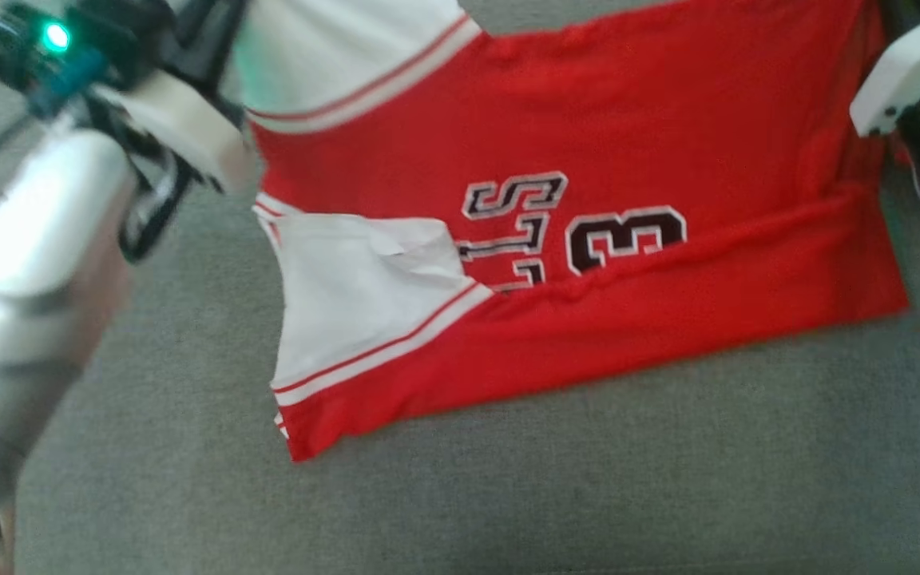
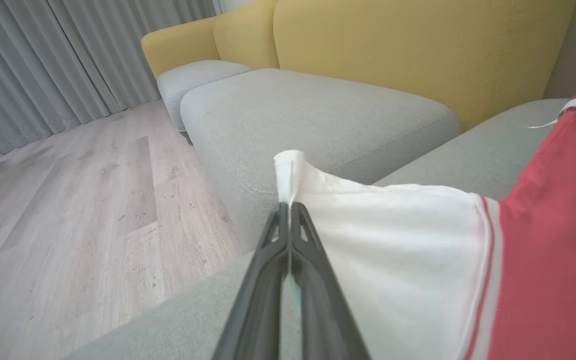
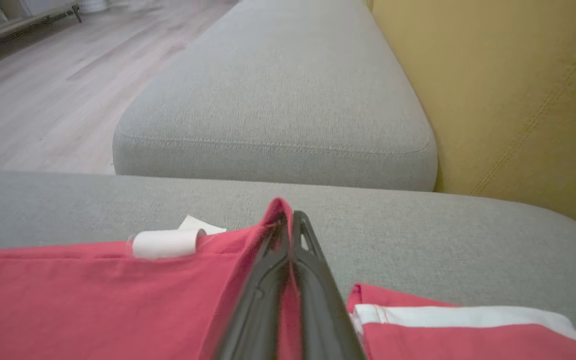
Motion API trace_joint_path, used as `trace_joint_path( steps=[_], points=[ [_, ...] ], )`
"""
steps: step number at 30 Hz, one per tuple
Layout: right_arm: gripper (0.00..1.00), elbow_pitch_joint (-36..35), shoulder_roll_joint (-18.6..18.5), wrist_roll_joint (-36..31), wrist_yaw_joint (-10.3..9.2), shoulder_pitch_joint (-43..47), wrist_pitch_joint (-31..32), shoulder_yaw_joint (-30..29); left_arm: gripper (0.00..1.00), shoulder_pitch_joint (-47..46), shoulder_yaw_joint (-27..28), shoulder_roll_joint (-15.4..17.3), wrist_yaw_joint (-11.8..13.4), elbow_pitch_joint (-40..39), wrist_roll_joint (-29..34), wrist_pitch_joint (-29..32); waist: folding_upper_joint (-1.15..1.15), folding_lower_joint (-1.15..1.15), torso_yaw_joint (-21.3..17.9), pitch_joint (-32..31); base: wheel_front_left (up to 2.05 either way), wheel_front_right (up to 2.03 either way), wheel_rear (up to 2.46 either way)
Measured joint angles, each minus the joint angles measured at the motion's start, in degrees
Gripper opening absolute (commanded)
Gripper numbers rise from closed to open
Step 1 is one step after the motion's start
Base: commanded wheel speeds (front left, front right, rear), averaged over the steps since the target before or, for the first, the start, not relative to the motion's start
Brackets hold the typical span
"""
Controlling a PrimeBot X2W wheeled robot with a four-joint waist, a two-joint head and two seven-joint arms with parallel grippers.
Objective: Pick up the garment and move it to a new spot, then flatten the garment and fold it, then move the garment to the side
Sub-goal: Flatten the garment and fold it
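two claws are clamped on one red and white jersey garment (image 1: pixel 628 335), which lies spread over the grey fabric seat cushion (image 1: pixel 508 495) of a sofa. the left claw (image 2: pixel 288 206) has its dark fingers pressed together on the edge of the garment's white panel, and a small flap of white cloth stands up past the tips, lifted off the seat cushion. the right claw (image 3: pixel 288 216) is closed just as tightly, pinching a ridge of red cloth that peaks beside its tips just above the seat cushion.

black numerals edged in white (image 1: pixel 628 235) sit on the red body over the middle of the seat cushion (they read sideways from the head), and a long crease runs across the cloth just below them. a curled white tag (image 3: pixel 165 243) rests at the garment's edge on the seat cushion. a second grey cushion (image 3: pixel 278 100) lies just beyond the seat cushion, a mustard-yellow backrest (image 3: pixel 518 100) rises behind it, and a pale wooden floor (image 2: pixel 68 225) lies below it.
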Motion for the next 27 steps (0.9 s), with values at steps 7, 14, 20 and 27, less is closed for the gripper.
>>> trace_joint_path(
  steps=[7,14,20,27],
  points=[
    [0.00,0.1,1.1,3.3,0.00,-4.8,-6.1,0.7,0.00,-9.6,1.1,-0.7,-0.5,10.7,2.4,-4.0,0.00,0.00,-2.5,1.8,0.00,0.00,0.00],
    [0.00,2.0,1.9,6.0,0.00,-7.5,-10.5,2.4,0.00,-14.7,2.4,-3.6,-0.5,17.7,3.5,-7.6,0.00,0.00,-3.0,2.5,0.00,0.00,0.00],
    [0.00,2.8,1.4,9.2,0.00,-7.2,-10.6,6.0,0.00,-14.3,2.1,-4.9,-2.1,19.5,4.0,-8.3,0.00,0.00,-2.1,1.8,0.00,0.00,0.00],
    [0.00,2.7,-2.1,12.9,0.00,-4.8,-9.1,10.4,0.00,-9.7,0.1,-5.0,-3.1,18.0,4.3,-8.7,0.00,0.00,-0.7,0.2,0.00,0.00,0.00]
  ],
)
